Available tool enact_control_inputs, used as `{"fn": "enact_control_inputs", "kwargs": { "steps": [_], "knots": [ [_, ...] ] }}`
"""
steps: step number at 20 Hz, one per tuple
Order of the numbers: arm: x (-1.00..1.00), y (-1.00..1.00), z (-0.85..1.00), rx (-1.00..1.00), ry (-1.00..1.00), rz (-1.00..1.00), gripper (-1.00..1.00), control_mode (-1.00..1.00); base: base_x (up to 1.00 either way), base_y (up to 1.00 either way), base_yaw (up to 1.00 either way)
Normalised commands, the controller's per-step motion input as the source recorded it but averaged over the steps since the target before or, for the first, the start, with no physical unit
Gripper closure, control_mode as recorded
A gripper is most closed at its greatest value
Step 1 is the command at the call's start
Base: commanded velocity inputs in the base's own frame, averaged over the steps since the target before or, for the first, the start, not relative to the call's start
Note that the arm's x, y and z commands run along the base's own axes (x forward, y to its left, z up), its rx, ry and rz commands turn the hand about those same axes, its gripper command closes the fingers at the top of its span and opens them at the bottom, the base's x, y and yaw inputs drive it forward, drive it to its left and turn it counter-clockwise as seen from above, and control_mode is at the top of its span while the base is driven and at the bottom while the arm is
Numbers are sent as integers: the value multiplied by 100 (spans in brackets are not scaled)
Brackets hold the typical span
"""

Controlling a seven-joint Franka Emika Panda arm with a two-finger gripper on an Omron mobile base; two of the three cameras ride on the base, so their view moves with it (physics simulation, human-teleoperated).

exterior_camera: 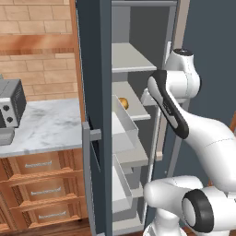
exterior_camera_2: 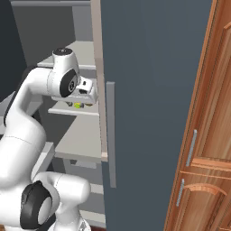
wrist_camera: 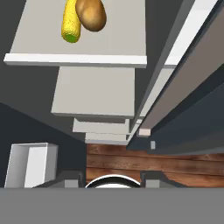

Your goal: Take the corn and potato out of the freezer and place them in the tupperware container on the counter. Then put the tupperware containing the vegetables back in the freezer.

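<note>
Yellow knobbly corn (wrist_camera: 71, 24) touches golden-brown potato (wrist_camera: 91, 15) (1 shelf).

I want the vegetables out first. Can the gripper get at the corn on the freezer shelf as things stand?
Probably yes: the corn lies near the shelf's front beside the potato, nothing between it and the gripper.

A pale grey shelf (wrist_camera: 109, 39) inside the freezer (exterior_camera: 94, 69) carries the corn (wrist_camera: 71, 22) and the potato (wrist_camera: 91, 15), lying touching side by side, while the marbled counter (exterior_camera: 50, 124) bears a toaster oven (exterior_camera: 10, 108).
</note>
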Motion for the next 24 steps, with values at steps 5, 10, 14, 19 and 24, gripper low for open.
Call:
{"fn": "enact_control_inputs", "kwargs": {
  "steps": [5,10,14,19,24],
  "knots": [
    [-21,2,-11,0,3,3,-100,-100,0,0,0],
    [-2,8,-23,1,1,10,-100,-100,0,0,0],
    [7,21,-2,0,-1,0,-100,-100,0,0,0],
    [0,24,-2,-2,0,1,-100,-100,0,0,0],
    [8,21,-12,0,-12,2,-100,-100,0,0,0]
  ]
}}
